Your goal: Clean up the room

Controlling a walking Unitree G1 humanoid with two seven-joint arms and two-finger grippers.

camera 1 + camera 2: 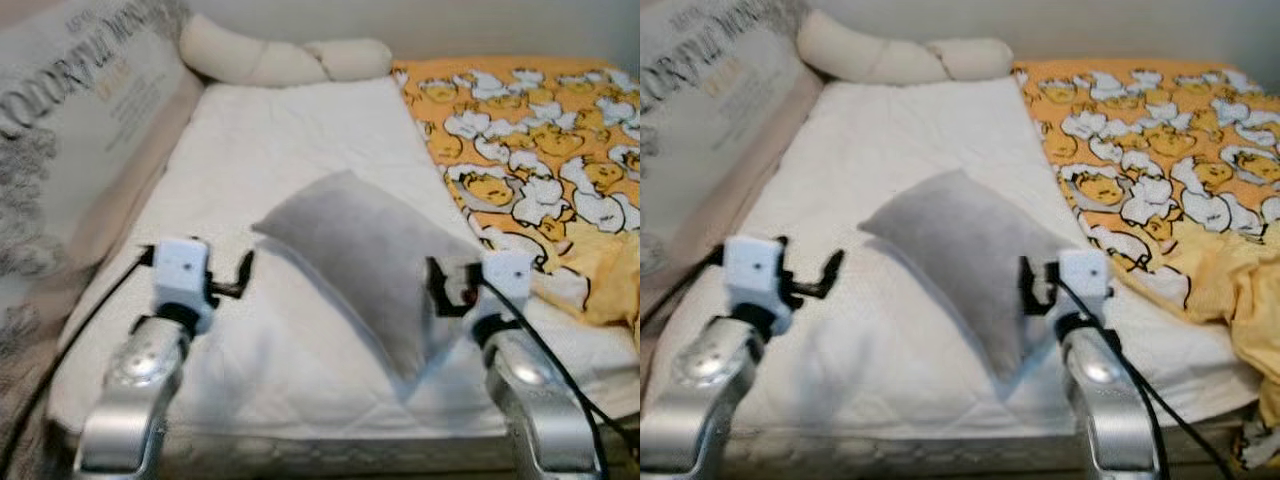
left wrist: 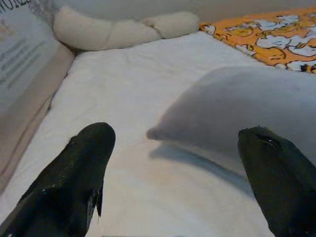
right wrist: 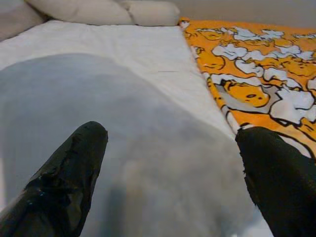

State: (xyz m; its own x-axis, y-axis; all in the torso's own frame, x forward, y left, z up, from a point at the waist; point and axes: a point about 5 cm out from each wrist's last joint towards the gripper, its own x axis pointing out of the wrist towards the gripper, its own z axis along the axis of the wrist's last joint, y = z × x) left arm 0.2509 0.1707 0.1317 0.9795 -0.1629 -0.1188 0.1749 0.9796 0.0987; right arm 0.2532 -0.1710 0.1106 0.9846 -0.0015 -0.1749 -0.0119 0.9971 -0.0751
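A grey pillow [image 1: 370, 260] lies slantwise in the middle of the white mattress [image 1: 270, 150]. My left gripper [image 1: 238, 278] hovers open just left of the pillow's near-left corner, with nothing between its fingers. In the left wrist view the pillow [image 2: 247, 108] sits ahead of the left gripper [image 2: 177, 136], toward one finger. My right gripper [image 1: 438, 288] is open over the pillow's right edge. The right wrist view shows the pillow [image 3: 123, 138] spread beneath and between the right gripper [image 3: 175, 133] fingers, and I cannot tell whether they touch it.
An orange duck-print blanket [image 1: 530, 130] covers the right side of the bed, with a crumpled yellow cloth [image 1: 610, 275] near its front. A cream braided bolster [image 1: 280, 58] lies at the head. A printed padded bumper [image 1: 70, 120] lines the left side.
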